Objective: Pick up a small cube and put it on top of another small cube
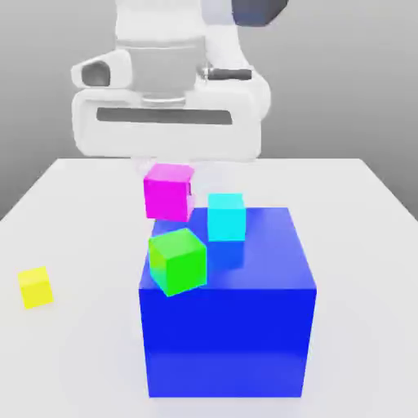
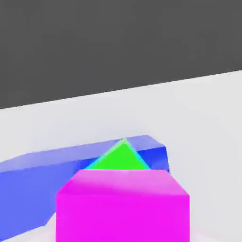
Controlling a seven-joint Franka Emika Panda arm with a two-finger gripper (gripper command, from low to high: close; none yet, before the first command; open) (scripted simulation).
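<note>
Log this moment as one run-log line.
gripper: holding magenta cube | lifted above table | green cube, cyan cube: on blue cube

You are looking at a simulated test bench, not a real room: a plain white counter (image 1: 359,245) against a flat grey backdrop, flat-shaded toy blocks such as the big blue cube (image 1: 229,326) and yellow cube (image 1: 35,287), and a white robot arm (image 1: 171,90).

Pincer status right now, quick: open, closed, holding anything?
Pincer: closed on the magenta cube, which hangs lifted just under the hand, above the table.
</note>
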